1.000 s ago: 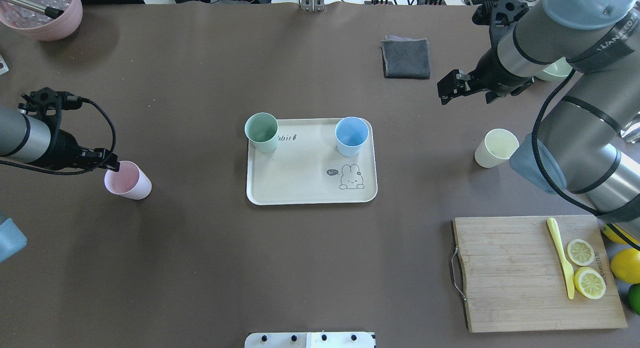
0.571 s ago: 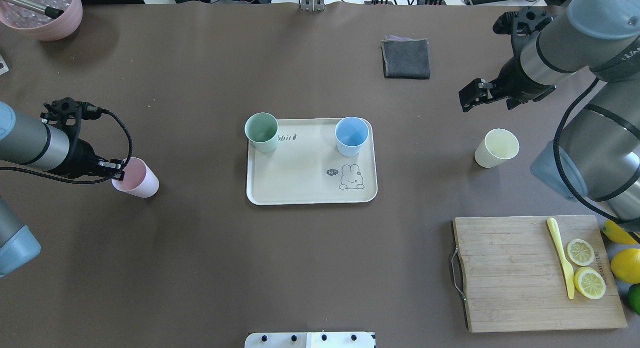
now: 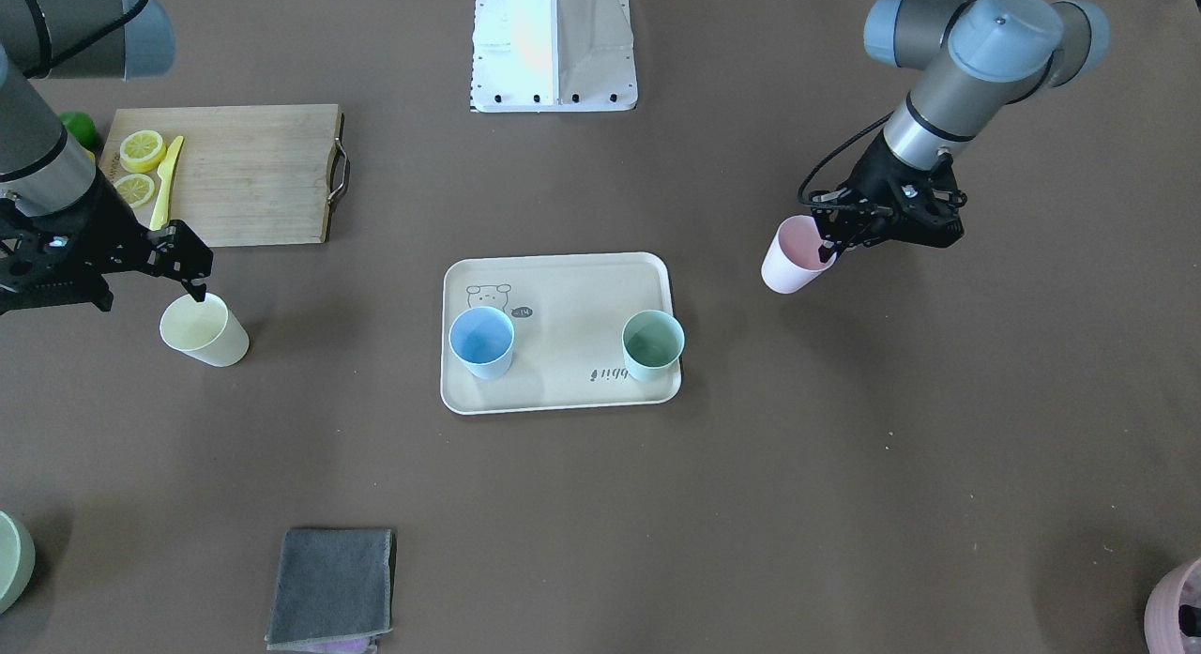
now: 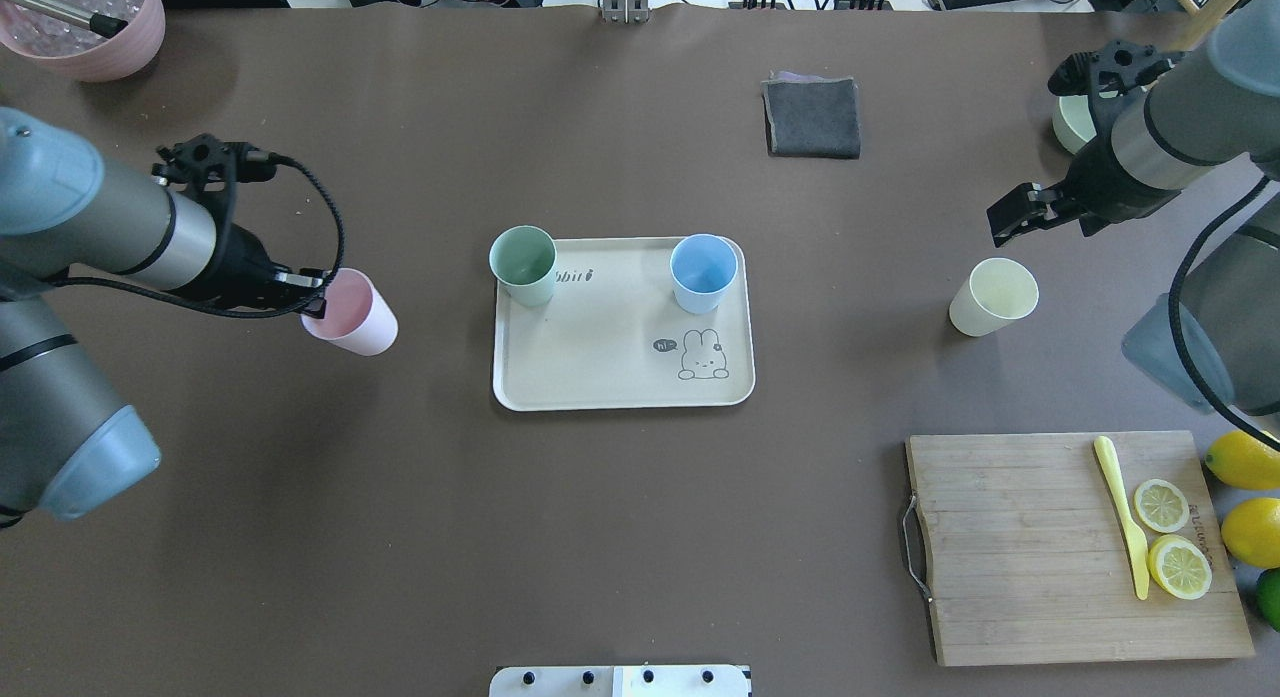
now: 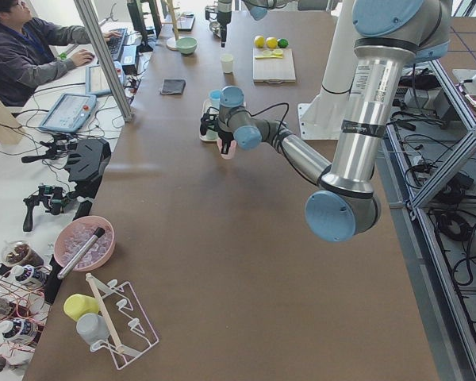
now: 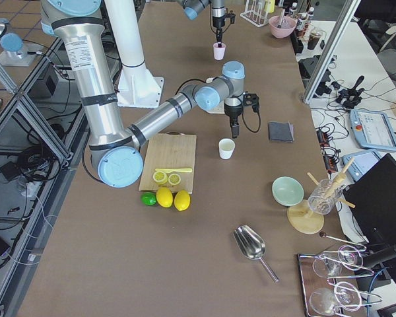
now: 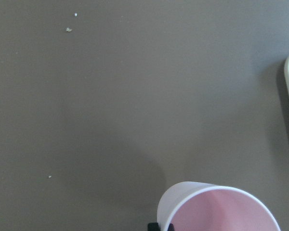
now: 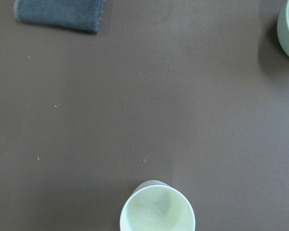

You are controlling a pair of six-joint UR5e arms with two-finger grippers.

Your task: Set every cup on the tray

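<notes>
The cream tray lies mid-table and carries the mint green cup at its far left corner and the light blue cup at its far right. My left gripper is shut on the rim of the pink cup and holds it tilted above the table, left of the tray; the cup also shows in the left wrist view. The pale yellow cup stands on the table right of the tray. My right gripper is open and empty, just beyond that cup.
A wooden cutting board with lemon slices and a yellow knife lies at the near right, with whole lemons beside it. A grey cloth lies at the back. A pink pot and a pale-green dish sit in the back corners.
My left gripper has carried the pink cup to the right, toward the tray. My right gripper has moved right and a little nearer, and now hangs close to the yellow cup.
</notes>
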